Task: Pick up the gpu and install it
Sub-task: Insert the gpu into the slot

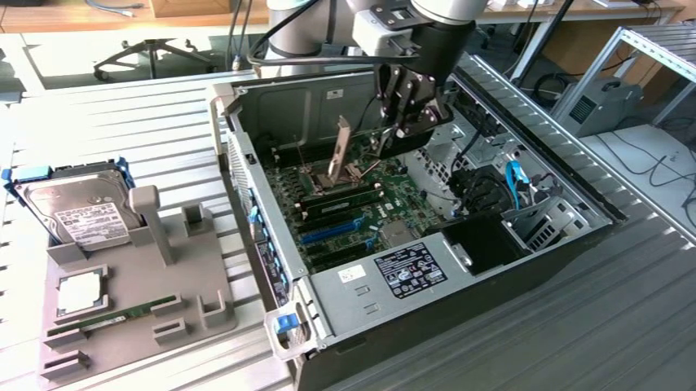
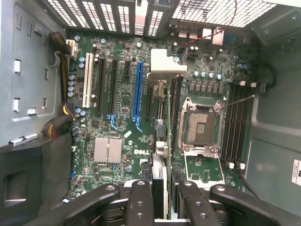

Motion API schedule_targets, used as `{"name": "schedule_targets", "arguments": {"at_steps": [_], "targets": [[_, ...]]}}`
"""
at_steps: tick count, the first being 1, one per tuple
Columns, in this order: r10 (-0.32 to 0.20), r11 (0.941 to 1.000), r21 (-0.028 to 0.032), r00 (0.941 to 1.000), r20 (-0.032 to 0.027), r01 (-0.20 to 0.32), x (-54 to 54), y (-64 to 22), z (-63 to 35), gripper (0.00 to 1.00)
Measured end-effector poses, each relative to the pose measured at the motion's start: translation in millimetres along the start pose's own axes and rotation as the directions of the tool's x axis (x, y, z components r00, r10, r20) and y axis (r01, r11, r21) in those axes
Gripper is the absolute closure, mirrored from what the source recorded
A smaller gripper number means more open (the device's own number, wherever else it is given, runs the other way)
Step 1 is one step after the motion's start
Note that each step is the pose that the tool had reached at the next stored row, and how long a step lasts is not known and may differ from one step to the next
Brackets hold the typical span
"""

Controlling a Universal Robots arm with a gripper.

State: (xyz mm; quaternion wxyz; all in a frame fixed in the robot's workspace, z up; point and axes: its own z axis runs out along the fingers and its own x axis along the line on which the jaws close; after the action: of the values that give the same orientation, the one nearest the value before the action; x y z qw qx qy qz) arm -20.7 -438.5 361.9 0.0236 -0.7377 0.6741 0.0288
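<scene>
Grips with fingers [image 2: 141,202] drawn narrow on the gpu [image 2: 159,162], holds it on edge inside the computer case [image 1: 283,106] above the motherboard [image 2: 117,94], between blue slot [image 2: 137,89] and CPU socket [image 2: 200,125]; looks picked up, seemingly not yet seated

We see an open computer case [image 1: 272,244] lying on the slatted tabletop [image 1: 142,114], its green motherboard [image 2: 127,136] exposed. At the exterior view's left, a grey holder [image 1: 142,301] carries a hard drive [image 1: 81,213] and a RAM stick [image 1: 114,316].
</scene>
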Motion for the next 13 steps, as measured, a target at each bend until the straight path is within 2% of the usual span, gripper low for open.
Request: {"name": "schedule_targets", "arguments": {"at_steps": [3, 6, 8, 13], "targets": [[0.011, 0.9999, 0.0008, 0.9999, 0.0000, -0.011, 0.2, 1.0, 1.2, 0.74], [0.067, 0.9977, 0.0050, 0.9977, 0.0003, -0.067, 0.4, 1.1, 3.0, 0.74], [0.087, 0.9961, 0.0064, 0.9962, 0.0004, -0.087, 0.4, 1.1, 3.4, 0.74], [0.101, 0.9949, 0.0075, 0.9949, 0.0009, -0.101, 1.2, 2.2, 4.2, 0.74]]}}
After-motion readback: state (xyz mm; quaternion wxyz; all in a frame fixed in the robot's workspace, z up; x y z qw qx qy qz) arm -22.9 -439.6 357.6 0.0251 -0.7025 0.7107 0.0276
